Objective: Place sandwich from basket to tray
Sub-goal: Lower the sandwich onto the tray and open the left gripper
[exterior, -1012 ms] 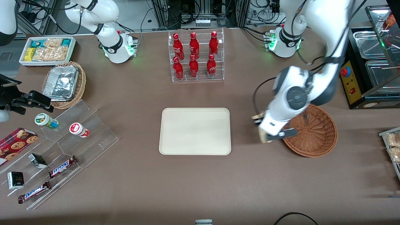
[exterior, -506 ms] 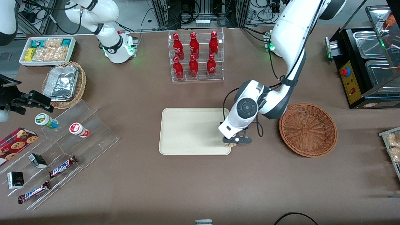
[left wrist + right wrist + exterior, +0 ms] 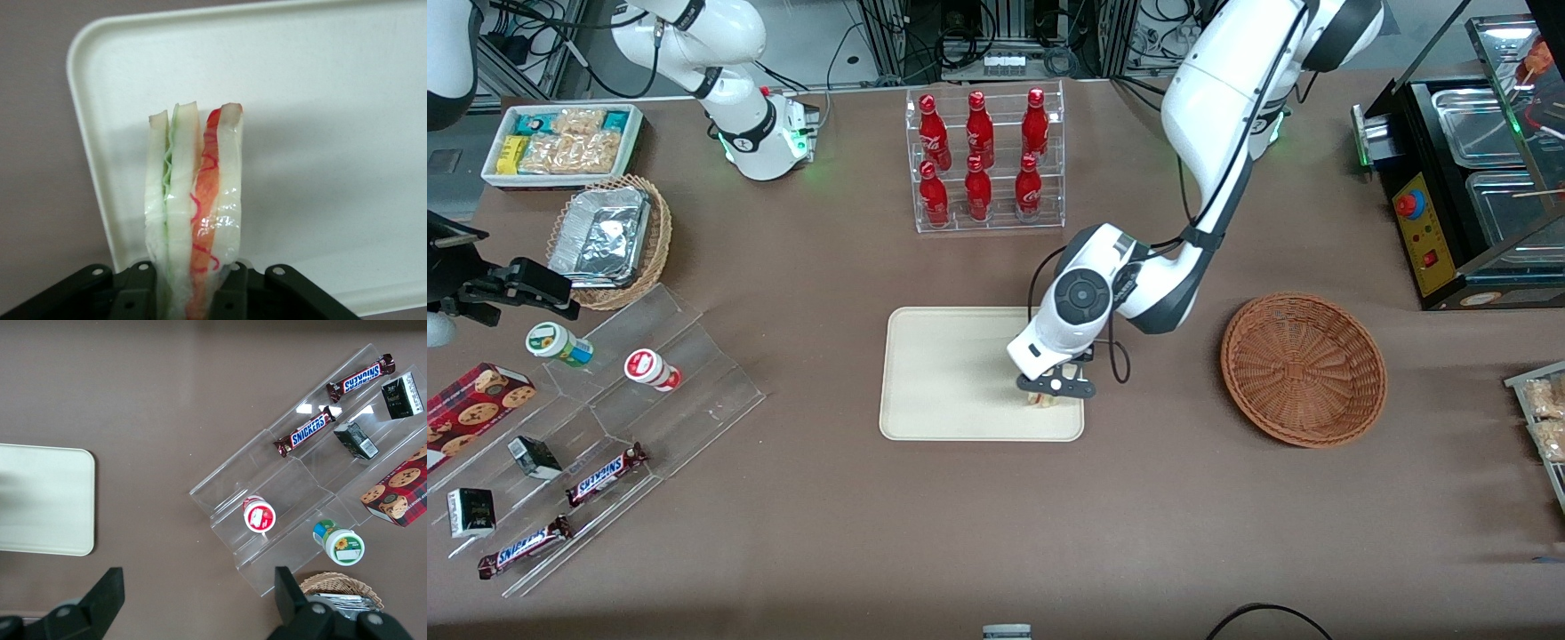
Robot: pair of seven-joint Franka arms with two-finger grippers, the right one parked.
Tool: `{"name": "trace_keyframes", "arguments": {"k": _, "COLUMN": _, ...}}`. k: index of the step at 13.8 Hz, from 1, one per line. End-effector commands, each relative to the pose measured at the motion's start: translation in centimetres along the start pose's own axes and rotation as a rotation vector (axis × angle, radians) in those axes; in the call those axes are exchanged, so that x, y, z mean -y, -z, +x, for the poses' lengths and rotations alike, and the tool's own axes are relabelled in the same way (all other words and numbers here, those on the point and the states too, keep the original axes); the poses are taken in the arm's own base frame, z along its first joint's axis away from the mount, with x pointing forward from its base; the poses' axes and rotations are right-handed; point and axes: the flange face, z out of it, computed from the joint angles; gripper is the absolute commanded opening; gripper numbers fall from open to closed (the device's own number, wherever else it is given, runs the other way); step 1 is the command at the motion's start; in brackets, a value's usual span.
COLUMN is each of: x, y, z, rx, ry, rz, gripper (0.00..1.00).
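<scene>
Sandwich is pinched between my gripper fingers, held over the tray near its corner closest to the basket. From the front I see my left arm reaching down from the table's working-arm end, elbow bent, wrist pointing down over the tray. The tray is smooth, cream, round-cornered with a low rim; the basket is round reddish-brown wicker with nothing in it. My wrist camera shows what the front view hides: glossy wrapped bread slices on edge, with a green layer and a red-orange one.
</scene>
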Motion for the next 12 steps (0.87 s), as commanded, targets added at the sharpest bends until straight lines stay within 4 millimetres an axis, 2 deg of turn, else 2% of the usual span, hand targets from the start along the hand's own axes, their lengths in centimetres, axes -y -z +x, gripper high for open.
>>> {"name": "trace_keyframes", "arguments": {"k": 1, "x": -0.7, "y": -1.4, "z": 0.5, "rx": 0.005, "ry": -0.016, "rz": 0.002, "gripper": 0.22}}
{"name": "trace_keyframes", "arguments": {"k": 2, "x": -0.7, "y": -1.4, "z": 0.5, "rx": 0.004, "ry": -0.015, "rz": 0.003, "gripper": 0.26}}
{"name": "trace_keyframes", "arguments": {"k": 3, "x": -0.5, "y": -1.5, "z": 0.6, "rx": 0.005, "ry": -0.007, "rz": 0.002, "gripper": 0.42}}
{"name": "trace_keyframes", "arguments": {"k": 4, "x": -0.3, "y": -1.4, "z": 0.7, "rx": 0.004, "ry": -0.005, "rz": 0.003, "gripper": 0.50}}
{"name": "trace_keyframes", "arguments": {"k": 5, "x": -0.4, "y": -1.3, "z": 0.7, "rx": 0.002, "ry": -0.002, "rz": 0.003, "gripper": 0.68}}
{"name": "trace_keyframes", "arguments": {"k": 6, "x": -0.3, "y": -0.9, "z": 0.8, "rx": -0.004, "ry": -0.001, "rz": 0.002, "gripper": 0.92}}
{"name": "trace_keyframes", "arguments": {"k": 7, "x": -0.2, "y": 0.0, "z": 0.9, "rx": -0.012, "ry": 0.009, "rz": -0.001, "gripper": 1.00}}
{"name": "trace_keyframes", "arguments": {"k": 9, "x": 0.6, "y": 3.6, "z": 1.4, "rx": -0.039, "ry": 0.098, "rz": -0.013, "gripper": 1.00}}
{"name": "trace_keyframes", "arguments": {"k": 11, "x": 2.6, "y": 7.7, "z": 1.6, "rx": -0.018, "ry": 0.153, "rz": 0.001, "gripper": 1.00}}
{"name": "trace_keyframes", "arguments": {"k": 12, "x": 4.0, "y": 10.3, "z": 1.6, "rx": -0.008, "ry": 0.183, "rz": 0.010, "gripper": 1.00}}
